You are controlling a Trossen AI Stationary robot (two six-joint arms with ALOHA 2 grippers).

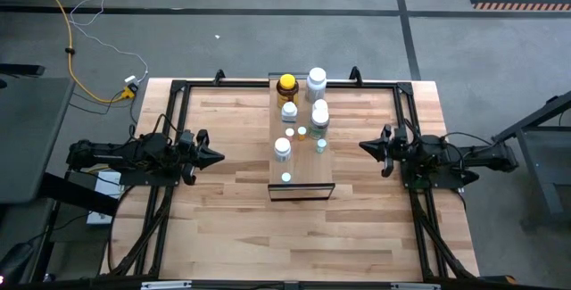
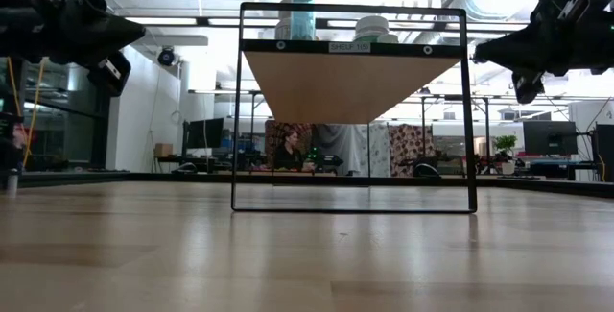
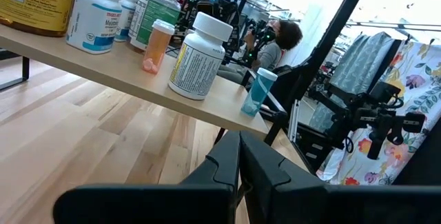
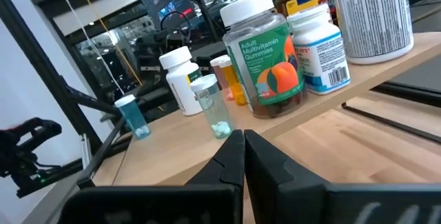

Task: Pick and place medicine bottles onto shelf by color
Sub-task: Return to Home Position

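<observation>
Left gripper [image 3: 239,140] sat nearest our lens, fingers pressed together and empty. Right gripper [image 4: 243,136] was the same. Both hung over the table's [image 1: 232,232] side edges, facing inward. Medicine bottles [image 1: 319,111] stood on the shelf [image 1: 312,178] midway between them, its long axis crossing their line. We judged neither arm nearer.

Left gripper [image 1: 219,156] and right gripper [image 1: 362,145] hover well apart from the shelf [image 1: 309,167], one on either side, each tapering to a closed point aimed at it. Up on the shelf, an amber bottle [image 1: 286,86] stands beside a big white bottle [image 1: 317,78] at the far end, and a tiny light-blue bottle [image 1: 286,178] stands alone near the front.
</observation>
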